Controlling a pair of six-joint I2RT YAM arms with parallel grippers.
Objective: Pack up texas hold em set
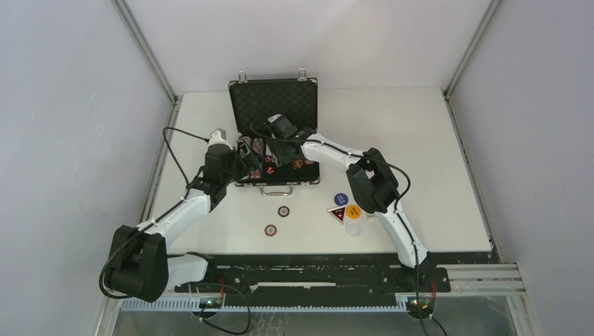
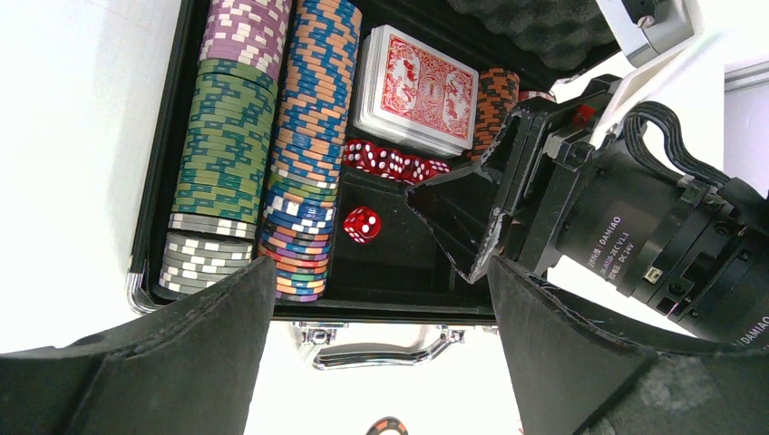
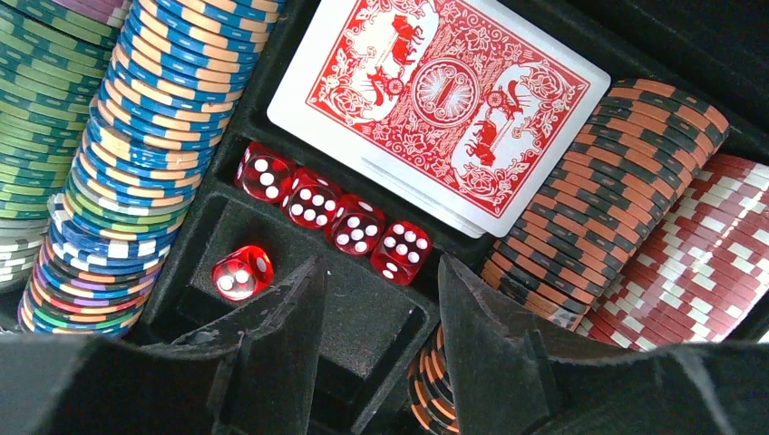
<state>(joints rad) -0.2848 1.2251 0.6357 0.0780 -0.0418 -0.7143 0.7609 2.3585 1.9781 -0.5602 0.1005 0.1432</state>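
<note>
left gripper (image 2: 381, 272) wide open and empty at the near left corner of the open case (image 1: 274, 103); inside, chip stacks (image 2: 227, 136), row of dice (image 3: 331, 213), red deck (image 3: 440, 100); right gripper (image 3: 381, 272) part open, gripping nothing, just beside a loose die (image 3: 243, 272); loose chips (image 1: 283, 211), dealer buttons (image 1: 341, 199) on the table (image 1: 420, 140) in front.

Under my right end effector (image 3: 381, 281), my own fingers block the near part of the empty pocket and most of a short chip stack (image 3: 431, 385) beside the right finger. Beyond the fingertips, the red deck (image 3: 444, 100) is cut by the top edge, and the chip rows (image 3: 136, 136) to the left run out of frame. Ahead of my left end effector (image 2: 379, 272), my right arm (image 2: 635, 227) hides the right side of the case (image 2: 168, 136). A chip (image 2: 387, 426) on the worktop (image 2: 54, 136) between the fingers is clipped at the bottom edge. From above, the print on the dealer buttons (image 1: 354, 211) is too small to read.
</note>
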